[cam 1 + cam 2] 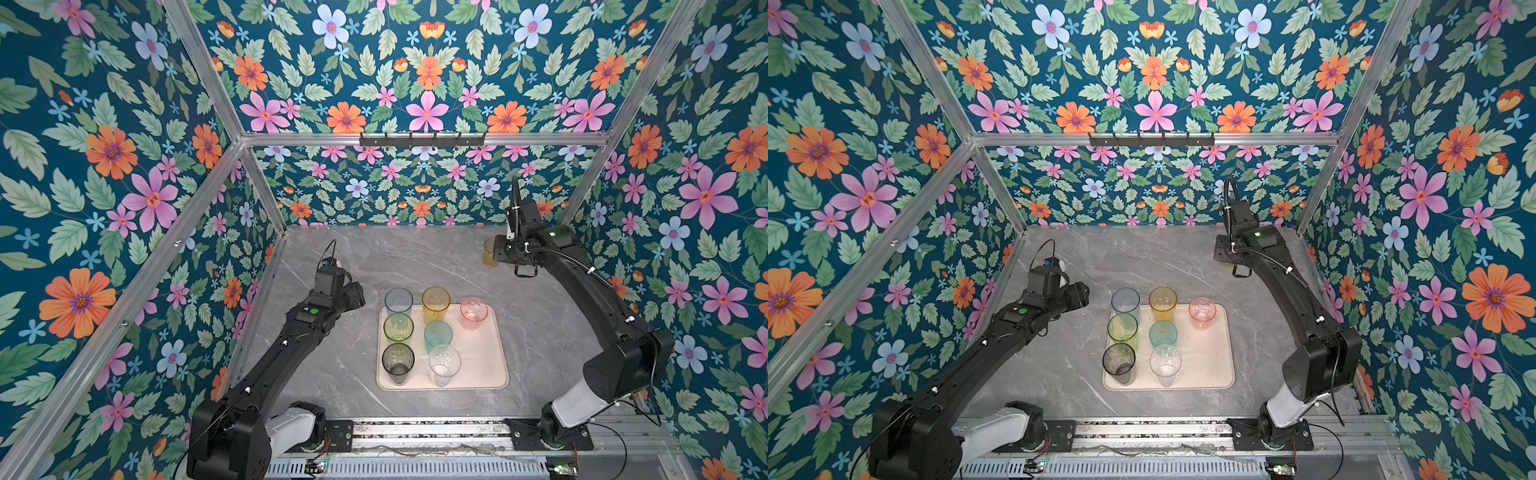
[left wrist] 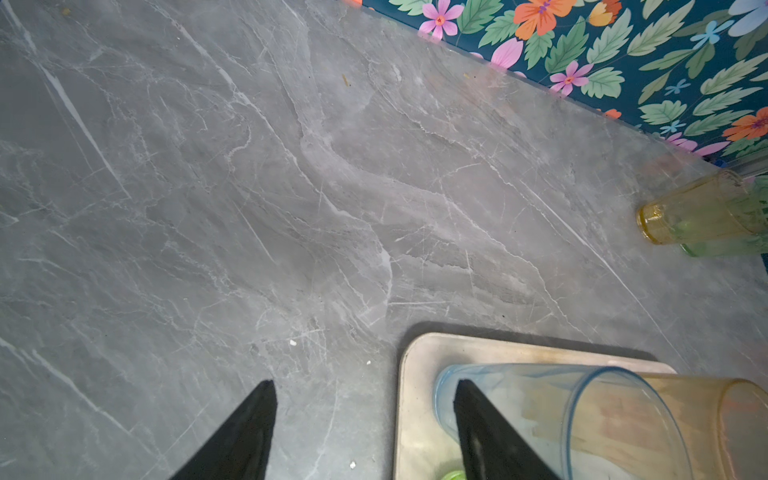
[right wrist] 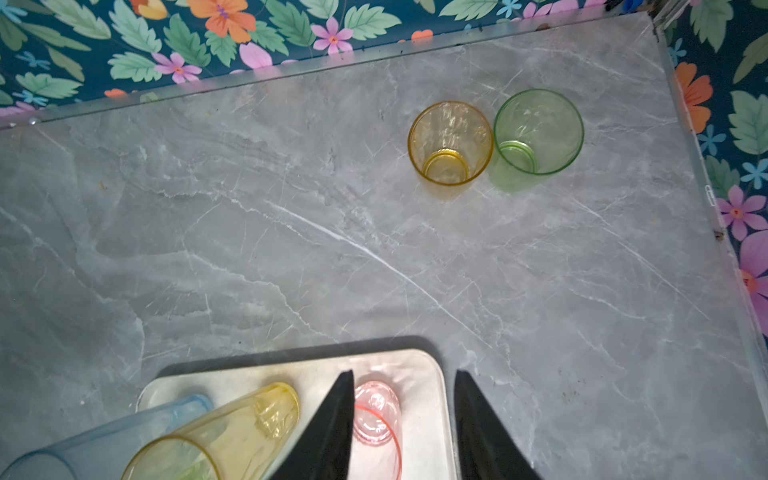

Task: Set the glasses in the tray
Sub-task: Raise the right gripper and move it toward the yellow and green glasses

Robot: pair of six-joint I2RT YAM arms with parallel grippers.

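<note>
Left pincer stands wide and empty at about 10 o'clock of the flat cream rectangular tray. One of its fingers is over the bare grey marble table and the other is over the foot of the tall blue-grey translucent tumbler. The right pincer is parted more narrowly and also grips nothing. It is raised over the tray's 1 o'clock corner, and in the right wrist view the short patterned pink tumbler shows beside one finger. Seven tumblers stand on the tray, every one upright, long axis vertical and mouth pointing up. Along the 9 o'clock side, from 12 towards 6, come the blue-grey one, the tall yellow-green tumbler and the tall smoky dark tumbler. Down the middle, in the same order, stand the tall amber tumbler, the teal translucent tumbler and the short clear patterned tumbler. The pink one stands alone in the 1 o'clock corner. Off the tray, the short amber tumbler and the short green tumbler stand just beside each other on the table. Both are upright with mouths up, near the table's 1 o'clock corner and well apart from the tray.
</note>
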